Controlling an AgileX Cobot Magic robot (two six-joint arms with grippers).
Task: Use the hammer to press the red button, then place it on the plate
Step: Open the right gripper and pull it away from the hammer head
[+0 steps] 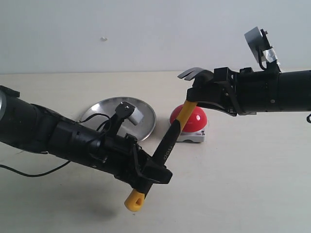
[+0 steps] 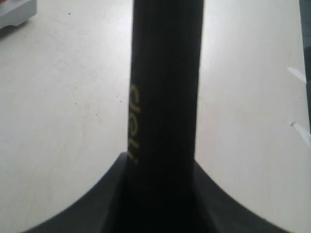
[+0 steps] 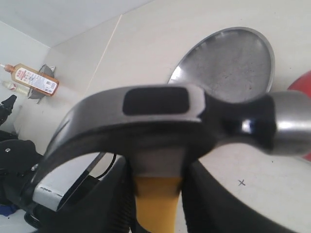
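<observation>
The hammer (image 1: pixel 170 141) hangs slanted in the air, claw head up near the right arm and yellow looped end down at the front. My left gripper (image 1: pixel 155 172) is shut on the black handle (image 2: pixel 165 97) just above the loop, with my left gripper (image 2: pixel 160 194) pressing it from both sides. My right gripper (image 1: pixel 197 94) is shut on the yellow neck under the head (image 3: pixel 170 116), which sits right above my right gripper (image 3: pixel 158 194). The red button (image 1: pixel 197 119) sits on the table behind the handle. The silver plate (image 1: pixel 146 121) lies left of it.
The button's grey base (image 2: pixel 17 12) shows at one corner of the left wrist view. The plate (image 3: pixel 228 63) and a sliver of the red button (image 3: pixel 303 82) lie beyond the hammer head. A bottle (image 3: pixel 34 80) stands far off against the wall.
</observation>
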